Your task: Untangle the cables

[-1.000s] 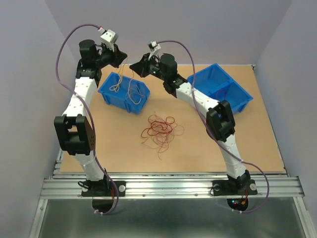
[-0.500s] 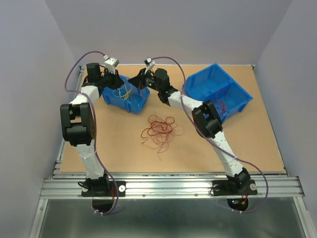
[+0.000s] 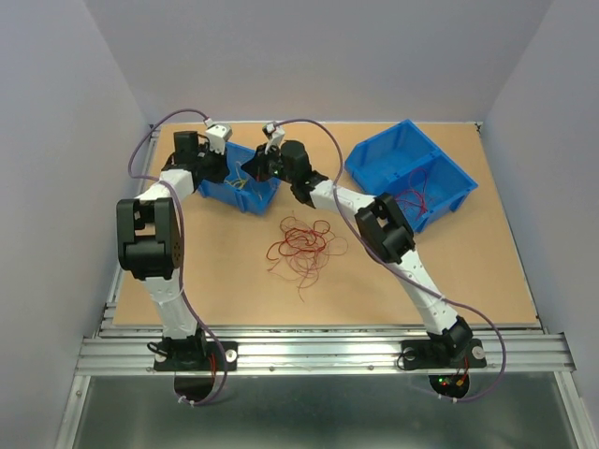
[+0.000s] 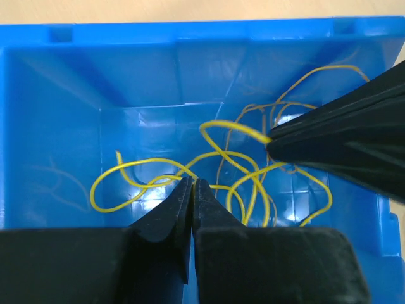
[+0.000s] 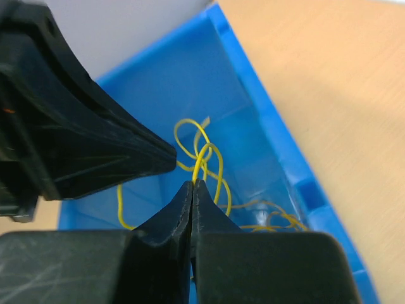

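Yellow cables (image 4: 253, 171) lie in curly loops inside the small blue bin (image 3: 251, 196), with a few thin orange ones. My left gripper (image 4: 192, 182) is down in this bin, jaws shut, with a yellow cable pinched at the tips. My right gripper (image 5: 192, 183) is in the same bin, shut on a yellow loop (image 5: 204, 155) that rises from its tips. The two grippers sit close together, tip to tip (image 3: 239, 171). A tangle of dark red and orange cables (image 3: 301, 245) lies on the table's middle.
A larger blue bin (image 3: 384, 154) stands at the back right with a few red cables (image 3: 421, 199) in it. The small bin's walls (image 4: 38, 126) close in both grippers. Purple arm cables arc above both wrists.
Both grippers have come down from above the small blue bin into it, carrying the yellow cable with them. The tangle on the table has not moved.
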`<state>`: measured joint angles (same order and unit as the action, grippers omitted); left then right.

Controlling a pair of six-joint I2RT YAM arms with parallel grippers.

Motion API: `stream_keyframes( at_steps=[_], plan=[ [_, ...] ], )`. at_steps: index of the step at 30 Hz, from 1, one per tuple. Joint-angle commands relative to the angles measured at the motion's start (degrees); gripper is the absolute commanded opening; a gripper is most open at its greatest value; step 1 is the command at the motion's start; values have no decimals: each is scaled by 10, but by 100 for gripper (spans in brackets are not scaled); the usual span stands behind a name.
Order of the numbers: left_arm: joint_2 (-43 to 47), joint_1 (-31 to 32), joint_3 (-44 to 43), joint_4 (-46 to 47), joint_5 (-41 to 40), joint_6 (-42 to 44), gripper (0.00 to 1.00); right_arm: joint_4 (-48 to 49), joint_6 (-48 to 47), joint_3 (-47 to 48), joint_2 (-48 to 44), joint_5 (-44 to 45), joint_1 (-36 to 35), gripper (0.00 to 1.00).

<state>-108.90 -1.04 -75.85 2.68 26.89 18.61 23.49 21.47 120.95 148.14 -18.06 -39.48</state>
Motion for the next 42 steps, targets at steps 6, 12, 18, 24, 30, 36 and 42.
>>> stream_keyframes(
  at_steps=[6,12,18,24,30,36,42],
  plan=[
    [96,9,-8,2,-40,16,30,-56,-62,24,-16,69,-26,12],
    [170,9,-33,2,-55,5,41,-58,-77,-1,-94,72,-26,23],
    [253,9,-9,24,-70,3,67,-41,-81,-70,-169,68,-26,53],
    [390,9,142,199,-96,-29,99,-12,-79,-219,-299,87,-26,66],
    [477,9,290,361,-22,-119,99,-6,-79,-431,-452,130,-26,82],
    [460,130,342,356,25,-89,99,-82,-90,-648,-607,178,-26,85],
    [443,273,398,353,-35,-2,99,-134,-52,-754,-740,283,-25,89]
  ],
)
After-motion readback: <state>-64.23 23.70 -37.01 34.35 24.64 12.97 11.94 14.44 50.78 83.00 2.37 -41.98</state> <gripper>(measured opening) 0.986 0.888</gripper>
